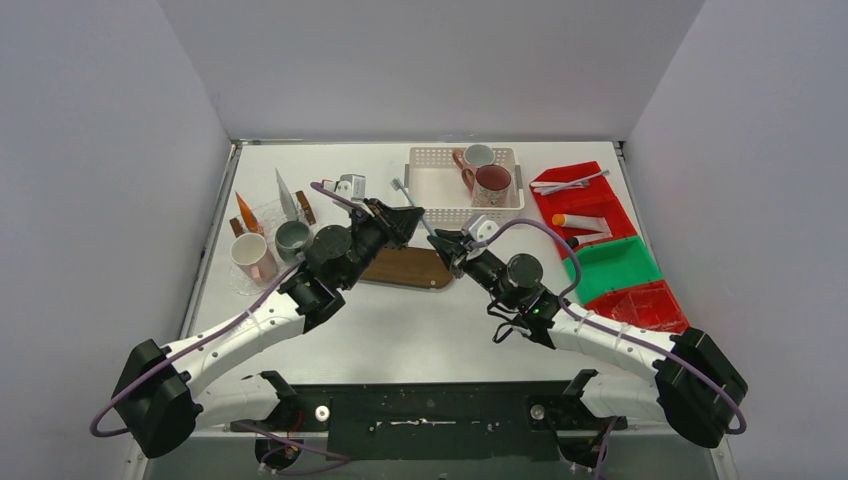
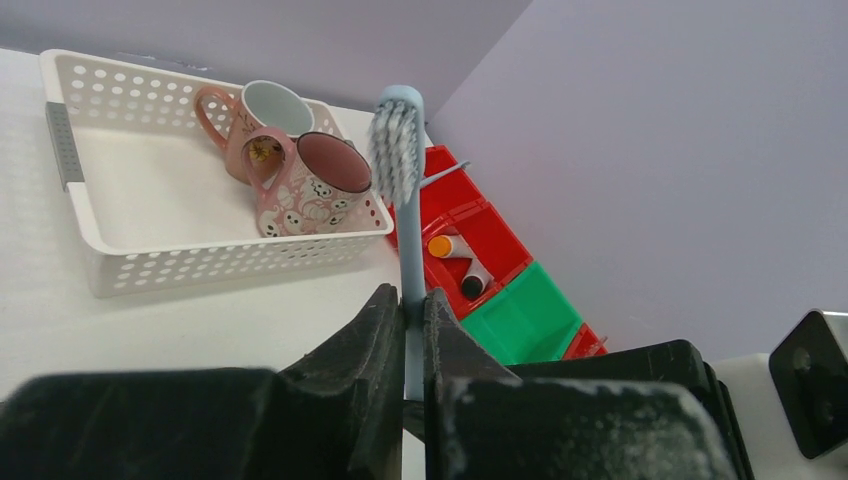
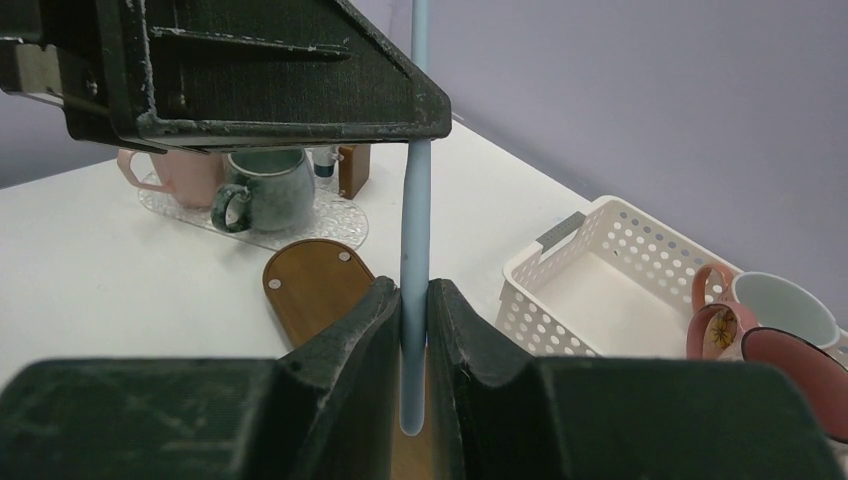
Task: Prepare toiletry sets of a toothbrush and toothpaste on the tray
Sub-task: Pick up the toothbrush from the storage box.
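I see both pincers closed on one light blue toothbrush [image 2: 411, 250], which is held in the air over the middle of the tabletop [image 1: 400, 320]. The left pincer [image 2: 412, 300] clamps the handle partway up, so the bristle head stands above its fingers. The right pincer [image 3: 415, 300] grips the same handle near its lower end, just below the left one. A wooden board [image 1: 405, 268] lies on the tabletop under them.

At the far side stands a white basket [image 1: 430, 160] holding the maroon mug [image 1: 492, 180] and the white mug with a pink handle [image 1: 478, 155], touching each other in its right corner. At the left, the clear tray [image 3: 340, 225] carries the pinkish-white mug [image 1: 250, 255] with an orange tube [image 1: 246, 212] standing behind it. Beside it on the tray, the dark green mug [image 1: 293, 238] stands in front of a pale tube [image 1: 285, 195]. On the right, red and green bins [image 1: 600, 265] hold more brushes and tubes.
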Robot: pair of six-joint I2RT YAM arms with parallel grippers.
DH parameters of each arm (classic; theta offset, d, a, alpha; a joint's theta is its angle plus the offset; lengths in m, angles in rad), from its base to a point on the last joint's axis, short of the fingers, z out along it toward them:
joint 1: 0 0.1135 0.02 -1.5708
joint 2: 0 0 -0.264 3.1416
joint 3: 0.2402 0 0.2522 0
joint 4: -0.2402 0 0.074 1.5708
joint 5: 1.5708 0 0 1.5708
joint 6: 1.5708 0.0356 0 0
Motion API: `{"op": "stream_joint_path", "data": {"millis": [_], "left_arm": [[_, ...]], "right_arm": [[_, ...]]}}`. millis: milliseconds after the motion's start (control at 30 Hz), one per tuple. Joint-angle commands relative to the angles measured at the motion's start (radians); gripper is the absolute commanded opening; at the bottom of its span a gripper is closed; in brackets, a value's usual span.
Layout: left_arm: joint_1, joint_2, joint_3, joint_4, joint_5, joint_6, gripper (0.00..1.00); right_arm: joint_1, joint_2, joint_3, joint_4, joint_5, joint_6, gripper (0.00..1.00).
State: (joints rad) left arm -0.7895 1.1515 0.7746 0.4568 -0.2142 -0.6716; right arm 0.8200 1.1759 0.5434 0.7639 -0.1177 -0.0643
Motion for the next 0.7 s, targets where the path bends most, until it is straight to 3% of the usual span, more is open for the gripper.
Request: {"op": "stream_joint_path", "data": {"millis": [0, 100, 433, 667], "left_arm": [[-0.002, -0.009, -0.005, 0.080, -0.039, 0.025, 0.00], [-0.002, -0.024, -0.005, 0.078, -0.060, 0.046, 0.00], [0.023, -0.124, -0.025, 0.023, -0.205, 0.187, 0.00], [0.154, -0.234, -0.058, -0.068, -0.246, 0.194, 0.00]], "right_arm": [[0.011, 0.005, -0.008, 0.111, 0.019, -0.015, 0.00], [0.012, 0.009, -0.018, 0.132, 0.026, -0.006, 0.07], [0.010, -0.041, -0.061, 0.168, 0.087, 0.049, 0.65], [0.003, -0.102, -0.120, 0.187, 0.174, 0.063, 0.82]]}}
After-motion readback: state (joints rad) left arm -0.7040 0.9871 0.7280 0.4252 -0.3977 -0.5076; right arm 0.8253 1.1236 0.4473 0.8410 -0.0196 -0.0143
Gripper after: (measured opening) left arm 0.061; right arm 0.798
